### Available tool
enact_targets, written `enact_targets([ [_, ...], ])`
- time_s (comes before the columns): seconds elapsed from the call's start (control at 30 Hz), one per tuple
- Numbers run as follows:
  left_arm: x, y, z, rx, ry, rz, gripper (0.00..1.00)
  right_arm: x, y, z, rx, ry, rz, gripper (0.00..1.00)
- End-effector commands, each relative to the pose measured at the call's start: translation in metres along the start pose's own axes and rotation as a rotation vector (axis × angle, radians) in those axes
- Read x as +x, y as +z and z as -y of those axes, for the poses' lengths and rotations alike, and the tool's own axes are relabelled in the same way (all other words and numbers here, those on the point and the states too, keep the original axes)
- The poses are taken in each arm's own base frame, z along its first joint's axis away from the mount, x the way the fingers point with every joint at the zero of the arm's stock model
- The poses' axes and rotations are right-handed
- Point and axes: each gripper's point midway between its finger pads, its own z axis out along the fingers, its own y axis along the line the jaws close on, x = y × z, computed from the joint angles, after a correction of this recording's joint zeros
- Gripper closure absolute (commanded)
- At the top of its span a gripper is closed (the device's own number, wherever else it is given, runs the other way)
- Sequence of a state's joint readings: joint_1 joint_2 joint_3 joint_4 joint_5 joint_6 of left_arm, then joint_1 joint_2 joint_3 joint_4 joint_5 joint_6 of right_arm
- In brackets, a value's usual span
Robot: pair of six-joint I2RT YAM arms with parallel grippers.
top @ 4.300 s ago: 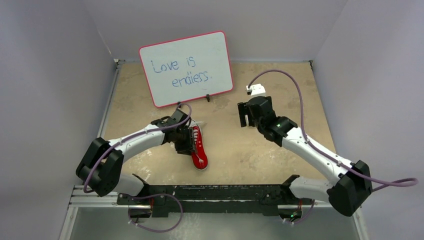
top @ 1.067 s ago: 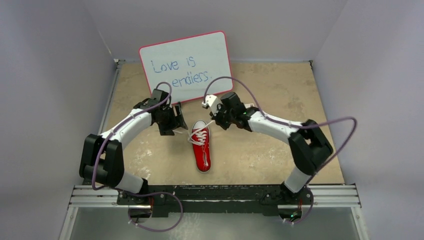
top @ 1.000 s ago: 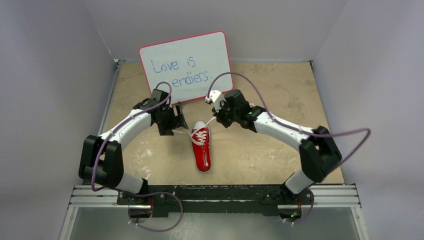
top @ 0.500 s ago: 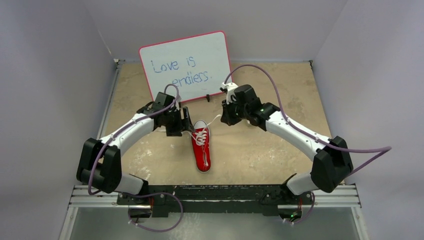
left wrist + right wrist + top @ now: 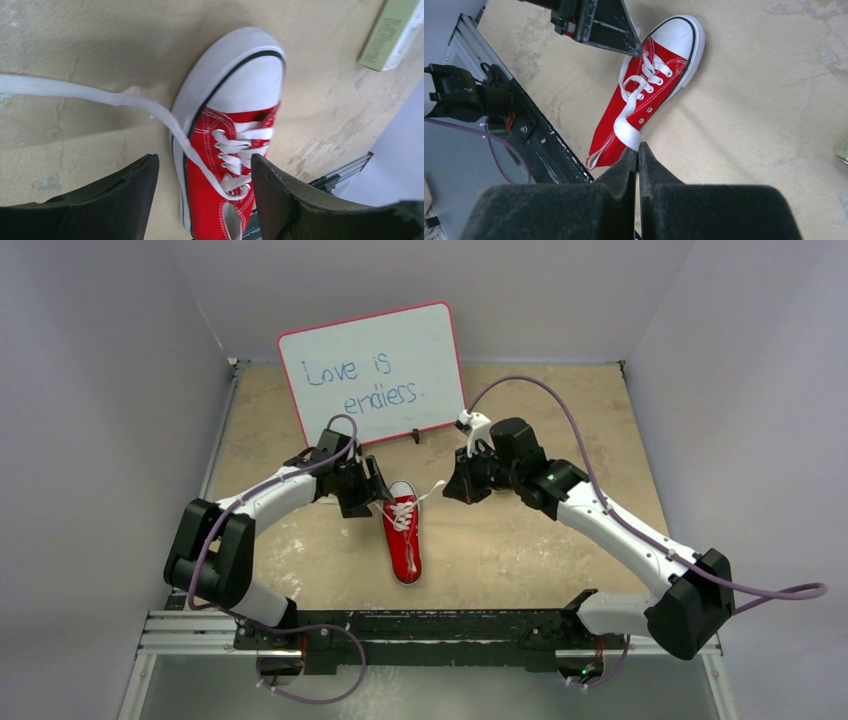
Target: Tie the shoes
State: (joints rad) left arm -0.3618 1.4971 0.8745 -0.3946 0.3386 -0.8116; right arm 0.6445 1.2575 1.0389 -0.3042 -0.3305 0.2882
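At the middle of the table (image 5: 520, 550), one red sneaker (image 5: 404, 540) lies on its sole. Its long axis runs near-to-far, with the heel toward the arm bases and the white toe cap (image 5: 250, 75) toward the whiteboard (image 5: 372, 375).

The left gripper (image 5: 202, 160) is released, its jaws spread wide with nothing held between them. It hangs at the shoe's left side, near the toe end. In the left wrist view the eyelet rows show in the gap between its two fingers (image 5: 125, 200).

The right gripper (image 5: 638, 150) is clenched on the end of the held lace (image 5: 628, 131). This lace rises off the eyelets and runs rightward to the gripper, which stands right of the toe, apart from the shoe.

The free lace (image 5: 75, 90) leaves the eyelets nearest the shoe's opening, crosses the white sole edge and lies flat on the table. Its tip is out of frame.

Judgement: the coming move turns on the free lace. The left arm is the nearer one. The lace runs between the open jaws, so the gripper is likely about to close on it.

Count: one sneaker, two lace ends (one held, one free), two grippers, one whiteboard. No knot is visible.
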Motion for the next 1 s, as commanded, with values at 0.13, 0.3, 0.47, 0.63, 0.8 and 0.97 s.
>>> enact_targets([
  [0.13,0.013,0.018,-0.013,-0.052,-0.052,-0.035,0.47,-0.018,0.001,-0.016,-0.079,-0.031,0.055,1.0],
  [0.3,0.016,0.016,-0.013,-0.08,-0.031,-0.034,0.75,-0.019,-0.001,-0.017,-0.079,-0.039,0.042,1.0],
  [0.47,0.031,-0.005,0.006,-0.004,-0.032,-0.084,0.97,-0.021,-0.011,-0.031,-0.15,-0.079,0.067,1.0],
  [0.63,0.062,-0.022,0.031,0.062,-0.026,-0.167,1.0,-0.034,-0.016,-0.038,-0.173,-0.064,0.131,1.0],
  [0.8,0.072,-0.026,0.045,0.176,-0.169,-0.148,1.0,-0.062,-0.01,-0.027,-0.172,0.036,0.236,1.0],
  [0.97,0.077,-0.03,0.027,0.11,-0.183,-0.118,1.0,-0.06,0.002,-0.024,-0.195,0.042,0.158,1.0],
])
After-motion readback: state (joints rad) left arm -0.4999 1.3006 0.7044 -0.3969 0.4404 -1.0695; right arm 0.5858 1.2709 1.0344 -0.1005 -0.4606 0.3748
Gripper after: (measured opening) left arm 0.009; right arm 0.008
